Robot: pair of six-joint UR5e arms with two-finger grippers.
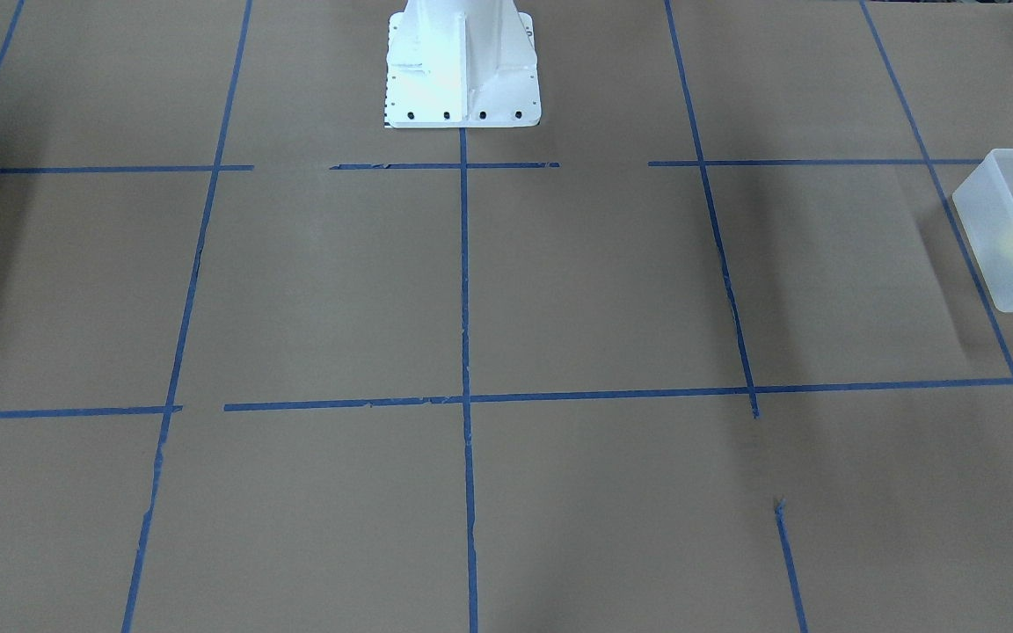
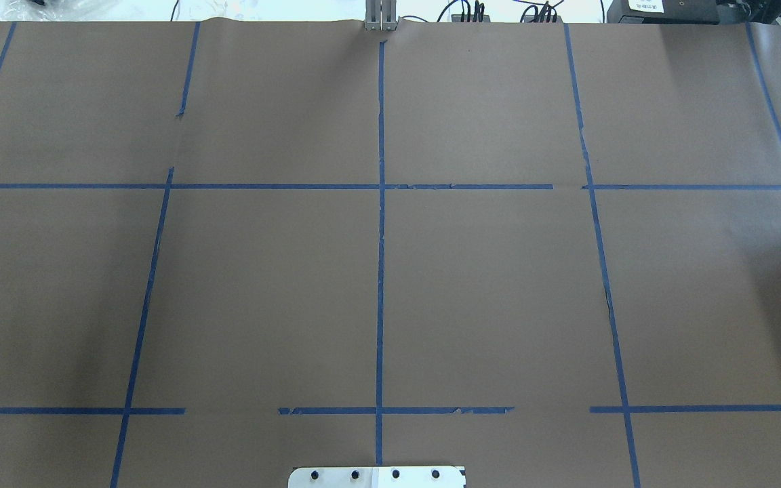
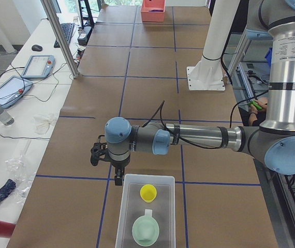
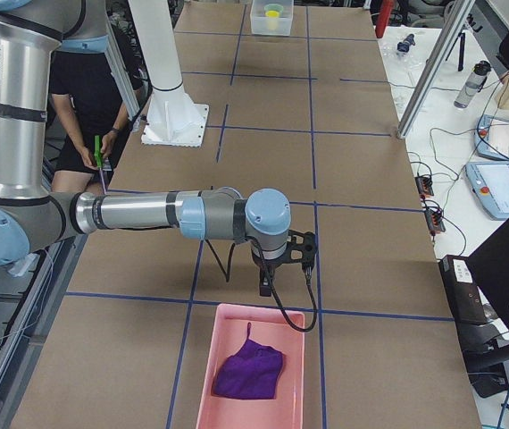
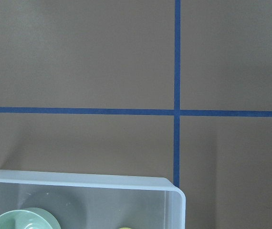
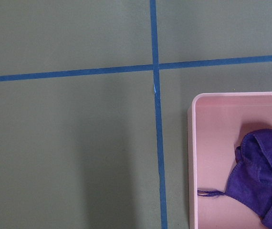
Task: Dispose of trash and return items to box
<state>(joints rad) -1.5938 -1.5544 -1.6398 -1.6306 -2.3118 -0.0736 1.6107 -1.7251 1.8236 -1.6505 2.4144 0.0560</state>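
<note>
The left gripper (image 3: 118, 179) points down over the table (image 2: 499, 305), just beyond the far end wall of the box (image 3: 123, 212) in the left side view. Whether its jaws are apart or together cannot be told. The right gripper (image 4: 265, 288) points down just beyond the far end of the pink bin (image 4: 203, 393); its jaw state likewise cannot be told.

Both items lie inside the box. The yellow cup (image 3: 148, 192) sits at the end nearer the left gripper, and the mint-green bowl (image 3: 146, 230) sits nearer the camera. A purple cloth (image 4: 248, 373) lies in the pink bin. Blue tape (image 2: 380, 271) divides the table into a grid.
</note>
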